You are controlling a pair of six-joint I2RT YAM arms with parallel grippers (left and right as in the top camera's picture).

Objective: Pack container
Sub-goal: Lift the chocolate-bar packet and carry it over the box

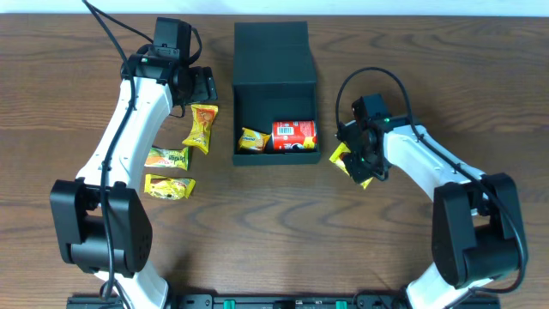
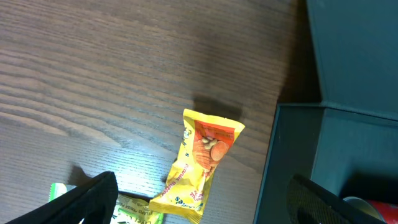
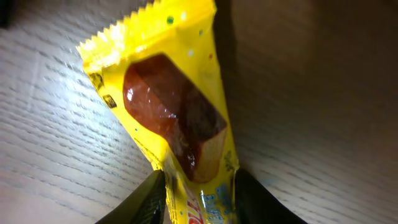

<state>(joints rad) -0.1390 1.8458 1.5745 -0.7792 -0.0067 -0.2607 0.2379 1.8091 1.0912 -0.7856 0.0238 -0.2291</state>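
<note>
Container (image 1: 271, 51) sits open; right of it our right gripper (image 3: 199, 186) reaches for a yellow packet (image 3: 168, 106), left of it our left gripper (image 1: 201, 86) gapes wide, empty. We read this as the grasp step; next we'd need to grip and lift the packet clear over the container's near wall.

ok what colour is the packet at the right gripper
Yellow packet, brown picture; best in right wrist view.

Box (image 1: 276, 158) open from above; lid (image 1: 271, 51) folded back, clear of mouth. Inside: can (image 1: 294, 135) and small packet (image 1: 254, 139) fill front strip, rear part free. Left wall: left gripper (image 1: 201, 86) near, jaws wide; three packets (image 1: 202, 126) strewn below it. Right wall: right gripper (image 1: 357, 167) part open over bar (image 1: 340, 156) just beside.
</note>
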